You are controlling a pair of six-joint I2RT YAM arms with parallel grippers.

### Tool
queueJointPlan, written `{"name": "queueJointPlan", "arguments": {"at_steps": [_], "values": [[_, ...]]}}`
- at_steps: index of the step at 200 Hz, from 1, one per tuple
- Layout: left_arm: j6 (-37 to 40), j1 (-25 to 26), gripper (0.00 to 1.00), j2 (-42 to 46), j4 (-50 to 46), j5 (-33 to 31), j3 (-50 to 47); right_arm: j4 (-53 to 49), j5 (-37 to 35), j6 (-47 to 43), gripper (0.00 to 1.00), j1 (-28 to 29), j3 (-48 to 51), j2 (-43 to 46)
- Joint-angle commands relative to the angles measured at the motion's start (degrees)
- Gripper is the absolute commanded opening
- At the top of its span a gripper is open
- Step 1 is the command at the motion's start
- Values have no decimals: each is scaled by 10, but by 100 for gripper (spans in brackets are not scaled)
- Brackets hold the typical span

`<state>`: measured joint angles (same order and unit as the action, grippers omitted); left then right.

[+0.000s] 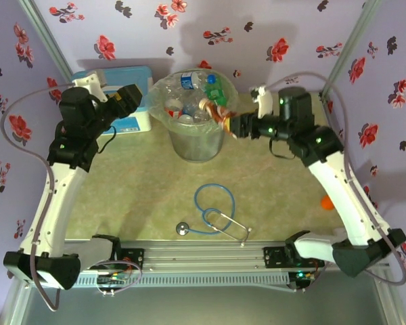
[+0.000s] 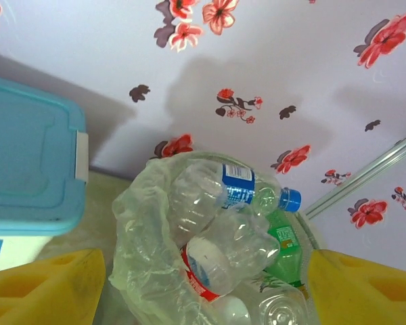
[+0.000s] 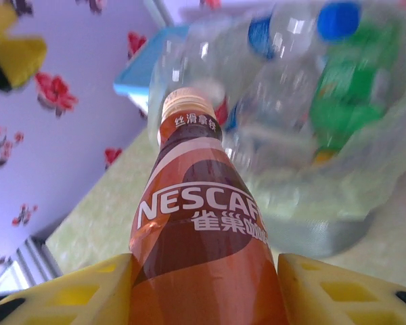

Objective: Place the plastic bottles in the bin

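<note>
Right tool (image 3: pixel 206 298) is clenched round a Nescafe bottle (image 3: pixel 189 203) with a glossy brown sleeve and cream cap, right by the rim of the bin (image 1: pixel 196 145). The bin's already heaped with crinkly clear bottles (image 2: pixel 216 223). Looks like drop time: ease over the floppy bag liner (image 2: pixel 139 250), then let go. Left tool (image 2: pixel 206 288) hangs wide, empty.

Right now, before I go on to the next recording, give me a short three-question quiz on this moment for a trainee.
1. True or false: the right gripper is shut on a brown Nescafe bottle.
2. What lies on the table in front of the bin? A: a stethoscope. B: a sponge. C: a mug.
3. Fill in: the left gripper, facing the bin, has its jaws ____.
Key: 1 true; 2 A; 3 open.
</note>
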<state>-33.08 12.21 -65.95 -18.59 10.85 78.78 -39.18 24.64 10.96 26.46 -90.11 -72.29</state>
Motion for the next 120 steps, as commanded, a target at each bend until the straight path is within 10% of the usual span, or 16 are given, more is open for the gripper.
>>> {"name": "queueJointPlan", "arguments": {"at_steps": [1,65,120], "values": [[43,7,78,-35,-51,-12,3,-148,-18,-75,47,-3,-127,-66],[46,34,79,-113,-20,-7,18,-395,-81,-279,37,-1,-486,-306],[50,48,78,-148,-20,-7,23,-414,-78,-483,25,19,-553,-371]]}}
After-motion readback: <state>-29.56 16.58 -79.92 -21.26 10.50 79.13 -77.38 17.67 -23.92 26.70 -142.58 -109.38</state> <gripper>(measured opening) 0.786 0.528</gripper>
